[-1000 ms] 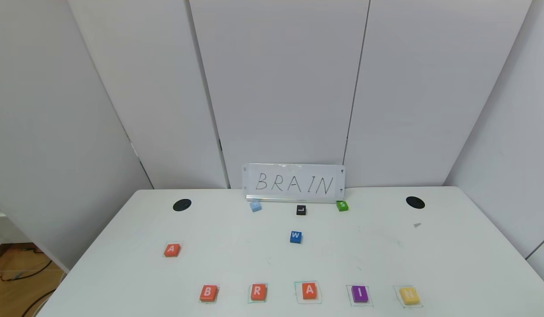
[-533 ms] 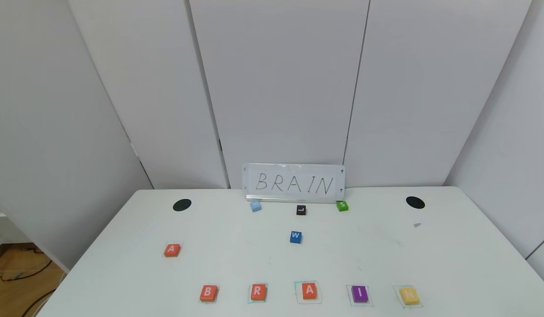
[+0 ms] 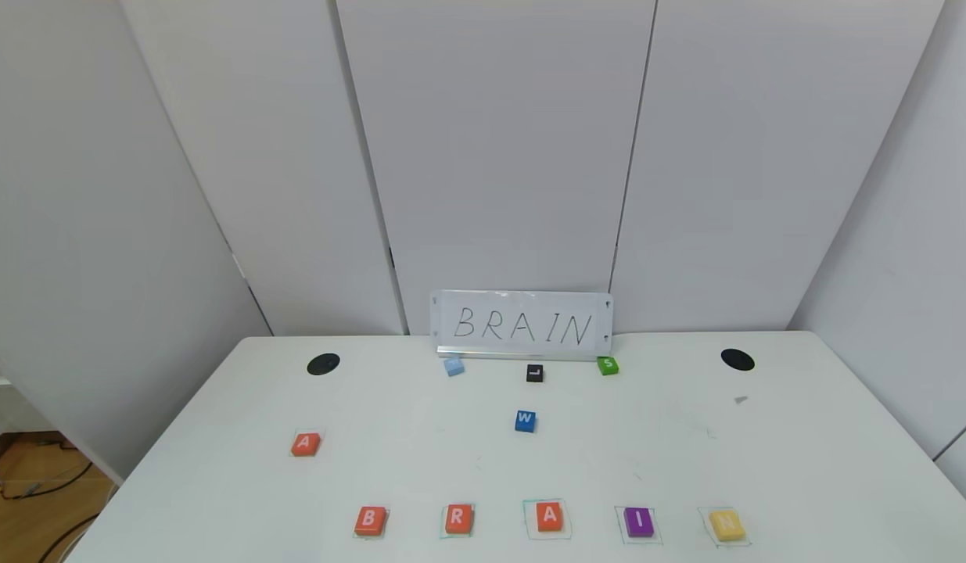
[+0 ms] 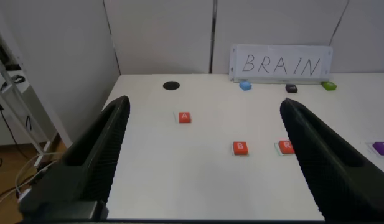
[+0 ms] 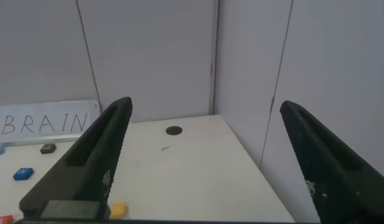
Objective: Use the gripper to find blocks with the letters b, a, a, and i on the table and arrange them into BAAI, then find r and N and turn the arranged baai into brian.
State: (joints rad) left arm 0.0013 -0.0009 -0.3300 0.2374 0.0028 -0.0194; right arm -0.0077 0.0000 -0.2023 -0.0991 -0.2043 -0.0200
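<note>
Grey wall panels [image 3: 490, 141], wooden floor [image 3: 29, 508]

Left gripper [image 4: 204, 155]: two long, tapering matte-black fingers [image 4: 95, 158]. Right gripper [image 5: 201, 162]: identical black fingers [image 5: 86, 158], faintly textured.

Matt white table [image 3: 803, 469]; blocks [image 3: 550, 517] perhaps foam, matt.

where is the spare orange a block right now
In the head view the spare orange A block lies alone on the table's left side, farther back than the front row and diagonally behind-left of the orange B block.
</note>
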